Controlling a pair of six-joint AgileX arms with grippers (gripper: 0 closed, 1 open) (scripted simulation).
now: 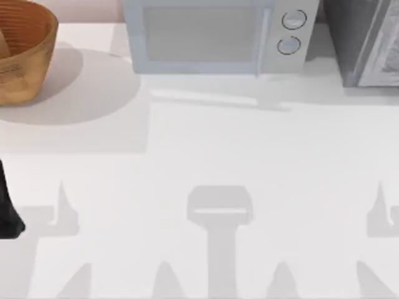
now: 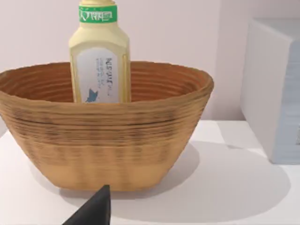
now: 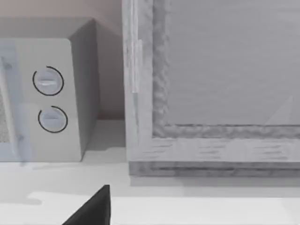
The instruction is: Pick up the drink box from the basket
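The drink box is pale yellow with a green band near its top and a white label. It stands upright inside the orange-brown woven basket, rising above the rim. The basket sits at the table's far left corner. My left gripper is low over the table, in front of the basket and apart from it, with nothing held. A dark part of the left arm shows at the table's left edge. My right gripper is parked on the right, facing the back of the table.
A white microwave with two round knobs stands at the back middle, to the right of the basket. A grey cabinet stands at the back right. The white table lies open in front of them.
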